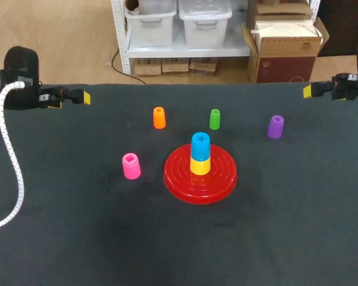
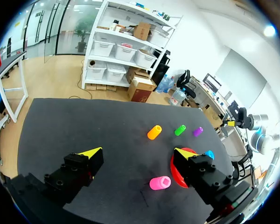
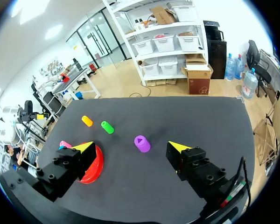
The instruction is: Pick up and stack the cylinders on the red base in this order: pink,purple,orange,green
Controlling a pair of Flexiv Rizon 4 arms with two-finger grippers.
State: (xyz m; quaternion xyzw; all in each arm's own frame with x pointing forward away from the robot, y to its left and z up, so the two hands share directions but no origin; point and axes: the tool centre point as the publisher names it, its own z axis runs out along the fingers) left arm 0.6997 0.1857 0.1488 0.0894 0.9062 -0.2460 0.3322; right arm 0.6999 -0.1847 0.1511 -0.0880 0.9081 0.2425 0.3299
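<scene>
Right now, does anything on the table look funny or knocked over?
Nothing is knocked over or broken. One odd thing: the red base already holds a blue cylinder on a yellow cylinder, and neither colour is in the stacking order.

You'll see the red base (image 1: 180, 177) lying flat, carrying a yellow cylinder (image 1: 200, 167) with a blue cylinder (image 1: 200, 145) on top. The pink cylinder (image 1: 130, 166) stands near its left; the orange cylinder (image 1: 159, 117) and green cylinder (image 1: 215, 118) stand behind it, and the purple cylinder (image 1: 275, 126) at the right. All are upright.

black left gripper (image 1: 85, 97) and right gripper (image 1: 307, 90), yellow tips, white ribbed cable (image 1: 12, 161).
</scene>
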